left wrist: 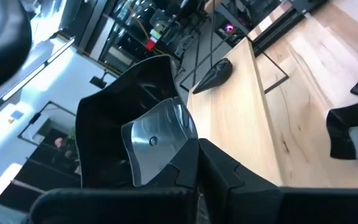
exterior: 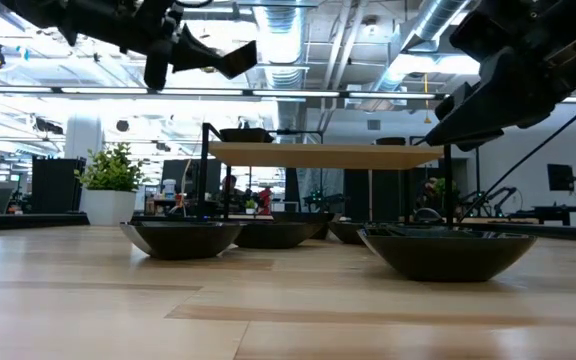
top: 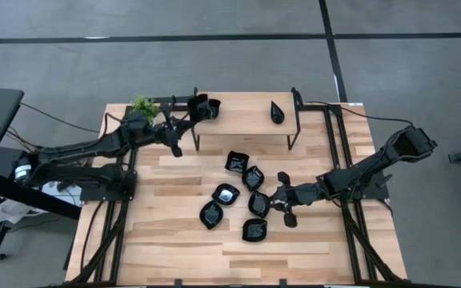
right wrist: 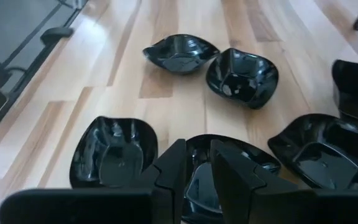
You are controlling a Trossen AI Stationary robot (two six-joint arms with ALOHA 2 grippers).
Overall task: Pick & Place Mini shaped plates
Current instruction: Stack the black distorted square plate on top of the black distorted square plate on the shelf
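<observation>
Near, six plates (top: 238, 196) lie on the table (top: 166, 240); the right gripper (top: 282, 202) hovers over one, jaws partly open, holding nothing. Far left, the left gripper (top: 192, 112) clamps a plate (top: 205, 106) above the shelf (top: 246, 120). Next it probably must lower and release.
</observation>
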